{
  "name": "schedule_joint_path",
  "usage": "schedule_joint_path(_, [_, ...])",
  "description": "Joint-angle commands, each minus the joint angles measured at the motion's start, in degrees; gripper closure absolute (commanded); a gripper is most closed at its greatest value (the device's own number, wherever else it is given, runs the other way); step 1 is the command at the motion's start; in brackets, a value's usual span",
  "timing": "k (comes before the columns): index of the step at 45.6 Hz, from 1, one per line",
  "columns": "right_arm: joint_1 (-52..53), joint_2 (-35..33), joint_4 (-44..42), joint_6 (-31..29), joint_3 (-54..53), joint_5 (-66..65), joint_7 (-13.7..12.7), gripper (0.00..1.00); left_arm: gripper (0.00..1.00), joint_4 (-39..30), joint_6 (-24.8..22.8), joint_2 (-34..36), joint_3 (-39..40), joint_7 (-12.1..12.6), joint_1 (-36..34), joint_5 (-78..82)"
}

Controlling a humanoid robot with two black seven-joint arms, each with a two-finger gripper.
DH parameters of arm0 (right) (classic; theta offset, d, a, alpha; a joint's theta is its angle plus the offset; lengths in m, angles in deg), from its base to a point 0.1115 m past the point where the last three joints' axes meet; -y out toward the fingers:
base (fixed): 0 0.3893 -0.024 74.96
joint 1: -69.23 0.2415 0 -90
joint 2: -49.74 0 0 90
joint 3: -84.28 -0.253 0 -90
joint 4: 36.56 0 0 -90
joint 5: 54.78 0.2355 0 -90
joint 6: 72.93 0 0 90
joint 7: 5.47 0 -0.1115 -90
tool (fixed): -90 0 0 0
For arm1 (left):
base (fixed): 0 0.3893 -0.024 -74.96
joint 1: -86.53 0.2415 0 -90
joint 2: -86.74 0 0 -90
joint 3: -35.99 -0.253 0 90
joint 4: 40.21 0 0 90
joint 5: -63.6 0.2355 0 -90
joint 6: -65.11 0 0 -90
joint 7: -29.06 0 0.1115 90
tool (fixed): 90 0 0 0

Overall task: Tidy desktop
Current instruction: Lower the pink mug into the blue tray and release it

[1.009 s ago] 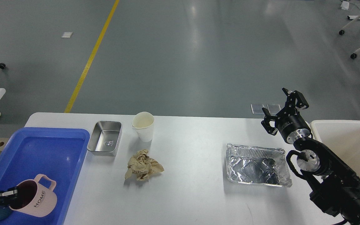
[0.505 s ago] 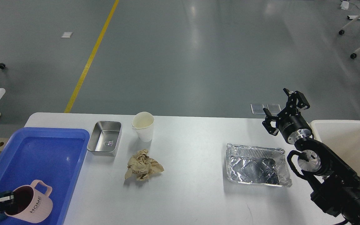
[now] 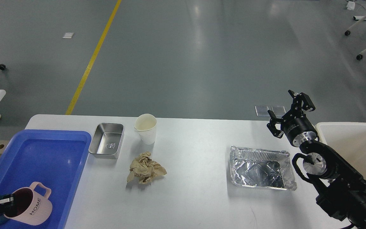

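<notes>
Left claw (image 3: 3, 203) sits at the near-left corner, mostly cut off by the frame edge. Fingers are clamped on the rim of the pink mug (image 3: 30, 207). Mug is tilted, handle up, "HOME" on its side, sitting in the near end of the blue tray (image 3: 48, 149). Tray covers the left end of the worktop (image 3: 195, 152).

Right claw (image 3: 287, 111) is up over the far-right part of the worktop, fingers spread apart, nothing between them. The arm comes in from the near-right corner. Cream bin (image 3: 361, 143) is just beside it, at the right edge.

Foil tray (image 3: 260, 167) lies near the right end of the worktop, crumpled rim, just left of the right arm's elbow joint. Can't tell if they touch.

Steel pan (image 3: 107, 144) is at the far edge, just beside the blue tray's far-right corner. Paper cup (image 3: 145, 128) stands upright just right of the pan, apart from it. Crumpled brown paper (image 3: 145, 168) lies nearer than the cup, about mid-depth, left of centre.

The worktop is white with rounded corners and spans nearly the full view. Grey floor with a yellow line (image 3: 91, 60) lies beyond the far edge.
</notes>
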Motion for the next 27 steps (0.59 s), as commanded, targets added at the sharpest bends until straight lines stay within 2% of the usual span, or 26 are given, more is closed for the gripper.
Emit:
schedule_joint_path(1, [0.1,0.0,0.0,0.0,0.0,0.0,0.0,0.0,0.54,0.2,-0.1,-0.2,0.3,0.0,0.0,-0.1])
schedule_joint_path(10, [0.1,0.0,0.0,0.0,0.0,0.0,0.0,0.0,0.41,0.2,0.0,-0.3,0.8,0.0,-0.1,-0.4])
schedule_joint_path(17, [0.1,0.0,0.0,0.0,0.0,0.0,0.0,0.0,0.42,0.2,1.1,-0.4,0.7,-0.1,-0.1,-0.2])
schedule_joint_path(19, [0.1,0.0,0.0,0.0,0.0,0.0,0.0,0.0,0.47,0.2,1.9,-0.4,0.4,-0.1,-0.1,0.0])
schedule_joint_path(21, [0.2,0.0,0.0,0.0,0.0,0.0,0.0,0.0,0.57,0.1,2.4,-0.3,0.1,-0.1,-0.1,0.0])
schedule_joint_path(22, [0.2,0.0,0.0,0.0,0.0,0.0,0.0,0.0,0.67,0.1,2.4,-0.3,0.0,-0.1,-0.2,0.1])
schedule_joint_path(25, [0.2,0.0,0.0,0.0,0.0,0.0,0.0,0.0,0.87,-0.1,1.6,-0.1,-0.1,0.0,-0.2,0.0])
schedule_joint_path(27, [0.2,0.0,0.0,0.0,0.0,0.0,0.0,0.0,0.96,-0.1,0.8,-0.1,-0.2,0.1,-0.2,0.0])
